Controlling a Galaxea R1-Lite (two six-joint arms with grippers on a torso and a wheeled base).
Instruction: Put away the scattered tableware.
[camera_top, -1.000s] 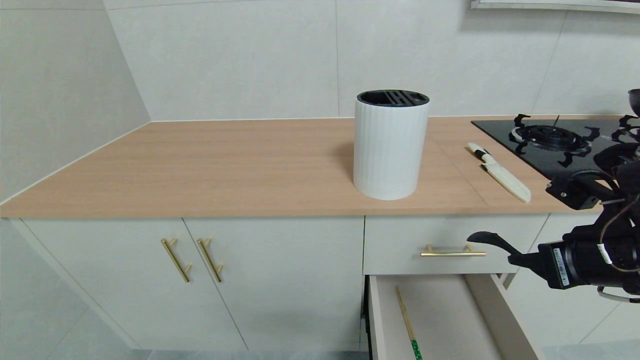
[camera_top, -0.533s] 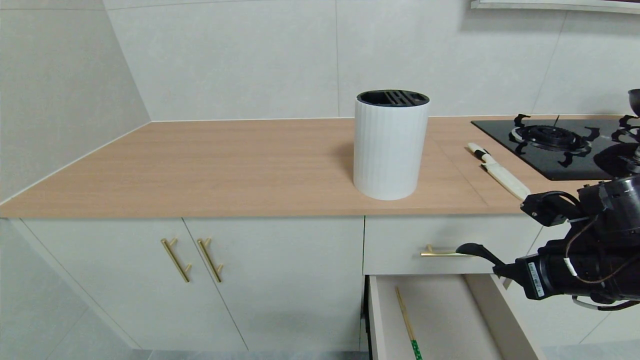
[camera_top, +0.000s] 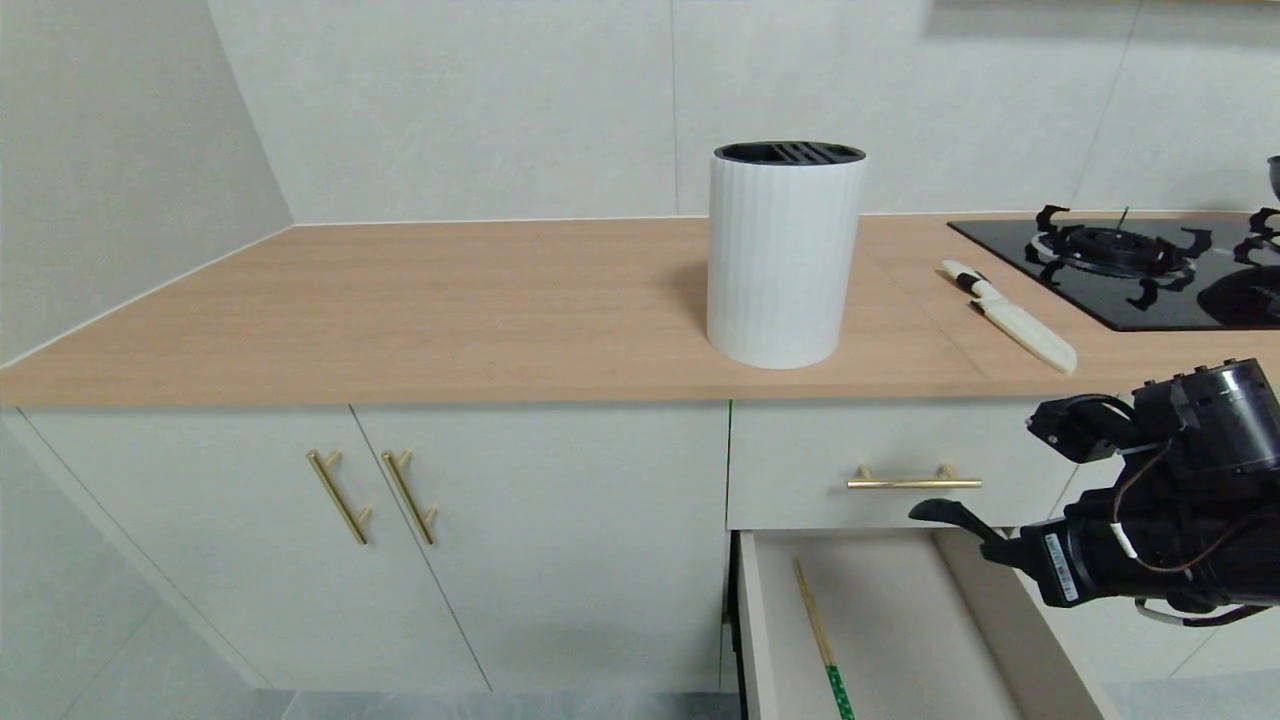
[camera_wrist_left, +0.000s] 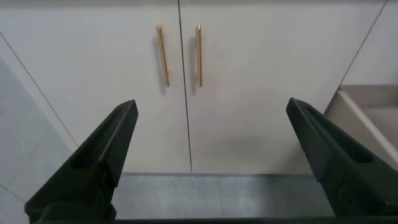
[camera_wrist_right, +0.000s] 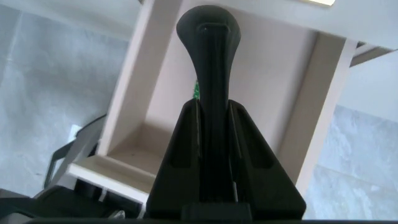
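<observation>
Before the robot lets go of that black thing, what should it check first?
1. Drawer open: ok.
2. Right gripper shut on the black utensil: ok.
3. Utensil above the drawer's inside: ok, judging by the right wrist view.
4. Free floor in the drawer beside the chopstick: ok.
5. Left gripper open and clear of the drawer, facing the cabinet doors: ok.
6. Knife put away: not ok, it lies on the counter.

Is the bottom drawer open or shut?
Open: the lower drawer is pulled out, and a chopstick lies inside it.
</observation>
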